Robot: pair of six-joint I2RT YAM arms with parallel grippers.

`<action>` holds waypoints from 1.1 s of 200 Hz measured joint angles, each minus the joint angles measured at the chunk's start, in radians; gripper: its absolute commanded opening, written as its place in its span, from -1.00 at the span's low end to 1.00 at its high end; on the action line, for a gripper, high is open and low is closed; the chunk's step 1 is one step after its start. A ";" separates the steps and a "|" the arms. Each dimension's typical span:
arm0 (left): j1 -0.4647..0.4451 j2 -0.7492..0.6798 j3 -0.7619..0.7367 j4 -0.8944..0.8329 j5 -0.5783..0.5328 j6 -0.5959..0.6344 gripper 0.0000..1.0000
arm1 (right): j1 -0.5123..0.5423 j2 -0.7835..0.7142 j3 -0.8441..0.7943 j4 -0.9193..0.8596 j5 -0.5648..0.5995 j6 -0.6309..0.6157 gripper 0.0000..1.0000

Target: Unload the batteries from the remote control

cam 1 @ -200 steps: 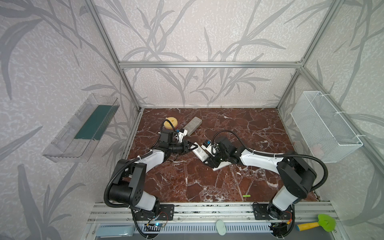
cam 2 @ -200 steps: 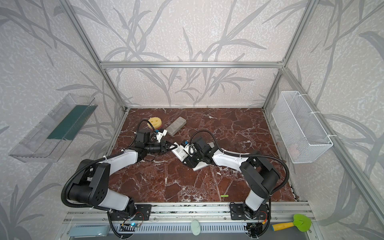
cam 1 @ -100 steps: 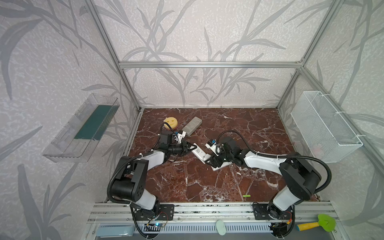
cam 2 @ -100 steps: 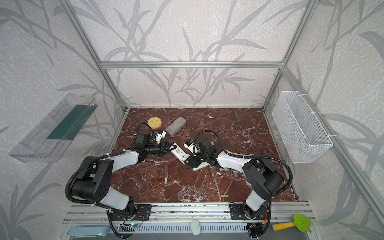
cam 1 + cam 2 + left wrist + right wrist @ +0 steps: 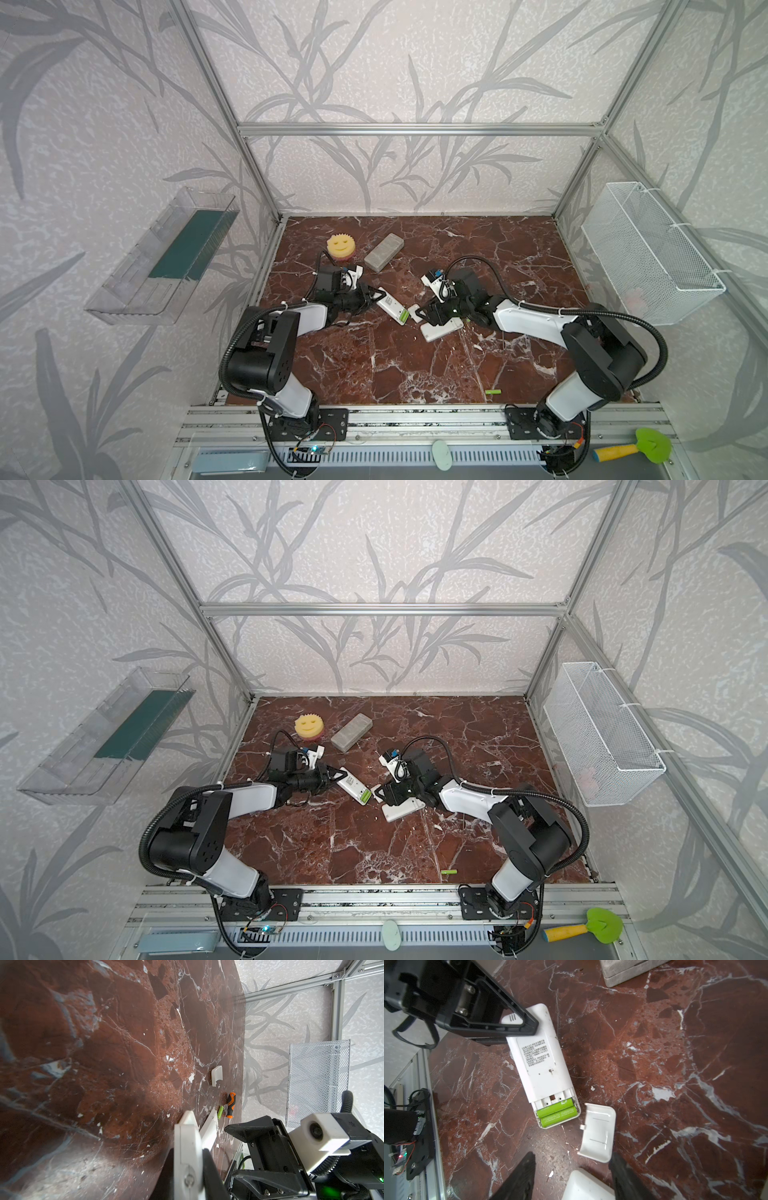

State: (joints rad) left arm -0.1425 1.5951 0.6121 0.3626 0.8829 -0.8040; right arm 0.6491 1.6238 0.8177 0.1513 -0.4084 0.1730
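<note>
So the remote control was held back-up, with the left tool pinching its far end off the table. The battery cover was off. Two batteries sat side by side in the open bay, crosswise to the remote. The right tool, jaws spread and empty, hovered just short of that end, clearly the nearer one. Catch: the batteries' long axis ran roughly along the jaw gap, so I'd guess it needed a wrist twist first.
</note>
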 measured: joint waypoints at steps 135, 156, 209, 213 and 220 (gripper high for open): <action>0.000 -0.074 -0.043 -0.103 -0.020 0.059 -1.00 | 0.141 0.288 0.357 -0.313 0.314 -0.085 -0.23; -0.004 -0.086 -0.095 -0.057 -0.002 0.031 -1.00 | 0.144 0.335 0.401 -0.370 0.369 -0.094 -0.25; -0.010 -0.022 -0.206 0.178 0.077 -0.111 -1.00 | 0.143 0.360 0.448 -0.463 0.507 -0.114 -0.30; -0.010 -0.008 -0.210 0.203 0.083 -0.126 -1.00 | 0.143 0.360 0.450 -0.469 0.520 -0.116 -0.30; -0.010 0.021 -0.216 0.256 0.092 -0.156 -1.00 | 0.143 0.360 0.453 -0.479 0.544 -0.119 -0.30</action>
State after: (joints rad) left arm -0.1524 1.6157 0.3958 0.6186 0.9752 -0.9596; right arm 0.7921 1.9839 1.2709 -0.3275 0.1360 0.0536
